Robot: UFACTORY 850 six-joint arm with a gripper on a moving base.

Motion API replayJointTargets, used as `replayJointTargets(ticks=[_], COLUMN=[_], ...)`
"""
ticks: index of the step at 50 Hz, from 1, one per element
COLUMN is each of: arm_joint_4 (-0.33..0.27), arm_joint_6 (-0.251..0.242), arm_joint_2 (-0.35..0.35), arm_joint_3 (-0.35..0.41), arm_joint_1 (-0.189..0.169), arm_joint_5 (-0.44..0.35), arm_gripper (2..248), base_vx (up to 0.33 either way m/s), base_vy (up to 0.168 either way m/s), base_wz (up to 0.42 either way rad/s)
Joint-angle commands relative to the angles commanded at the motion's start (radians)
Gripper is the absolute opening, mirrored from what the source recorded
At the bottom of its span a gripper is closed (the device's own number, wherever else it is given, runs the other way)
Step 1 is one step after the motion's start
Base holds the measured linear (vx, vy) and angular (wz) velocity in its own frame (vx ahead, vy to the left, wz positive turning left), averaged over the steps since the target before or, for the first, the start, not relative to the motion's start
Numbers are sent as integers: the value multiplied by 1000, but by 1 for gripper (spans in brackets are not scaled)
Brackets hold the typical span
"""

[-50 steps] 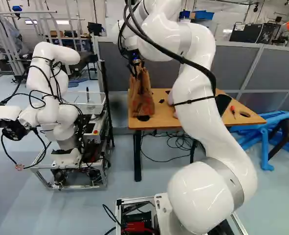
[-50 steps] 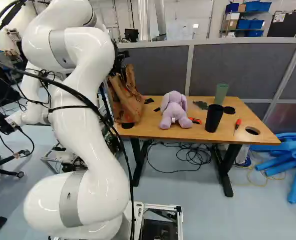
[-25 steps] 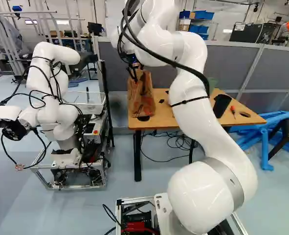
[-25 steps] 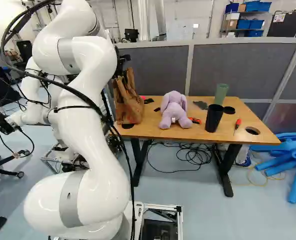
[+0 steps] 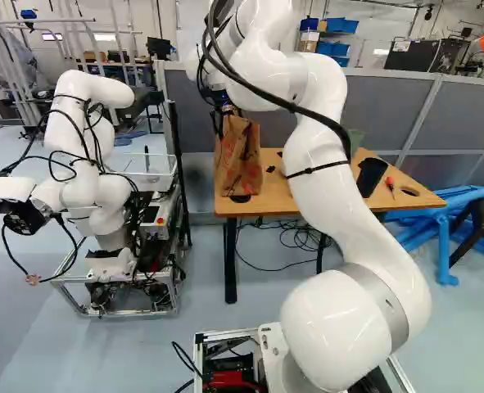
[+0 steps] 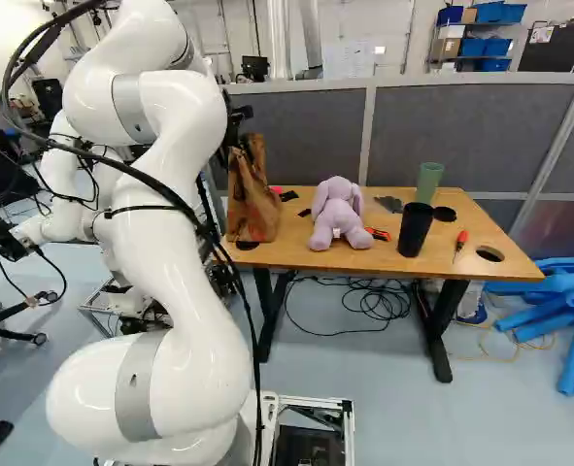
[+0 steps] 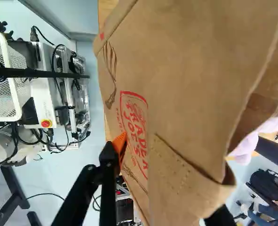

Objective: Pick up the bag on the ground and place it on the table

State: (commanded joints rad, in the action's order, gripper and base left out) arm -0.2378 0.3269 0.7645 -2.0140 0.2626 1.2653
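Now the brown paper grocery bag [image 5: 238, 168] stands straighter on the wooden table [image 6: 291, 238]; the gripper [image 5: 219, 123] is partly open, just easing off the bag.

Illumination was bright and diffuse. Small glare spots marked the glossy white arm [image 5: 336, 327]. Shading darkened folds of the bag [image 7: 190, 70].

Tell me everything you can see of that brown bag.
The bag looks like creased brown paper, with red and darker print on one side and a folded edge. It stands upright at the left end of the table in the right base view. One orange pad of the open gripper seems to touch its print.
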Motion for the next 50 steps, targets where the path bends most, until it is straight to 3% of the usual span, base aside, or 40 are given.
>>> replayJointTargets(ticks=[3,4,9,10,14,15,19,20,50], arm_joint_4=[0,0,0,0,0,0,0,0,0], arm_joint_6=[0,0,0,0,0,0,0,0,0], arm_joint_2=[0,0,0,0,-5,-7,-15,-17,-81], arm_joint_3=[0,0,0,0,0,0,1,1,-1], arm_joint_1=[0,0,0,0,0,0,0,0,0], arm_joint_5=[0,0,0,0,0,0,0,0,0], arm_gripper=[118,153,153,190,190,227,227,247,247], base_vx=[0,0,0,0,0,0,0,0,0], base_vy=[0,0,0,0,0,0,0,0,0], base_wz=[0,0,0,0,0,0,0,0,0])
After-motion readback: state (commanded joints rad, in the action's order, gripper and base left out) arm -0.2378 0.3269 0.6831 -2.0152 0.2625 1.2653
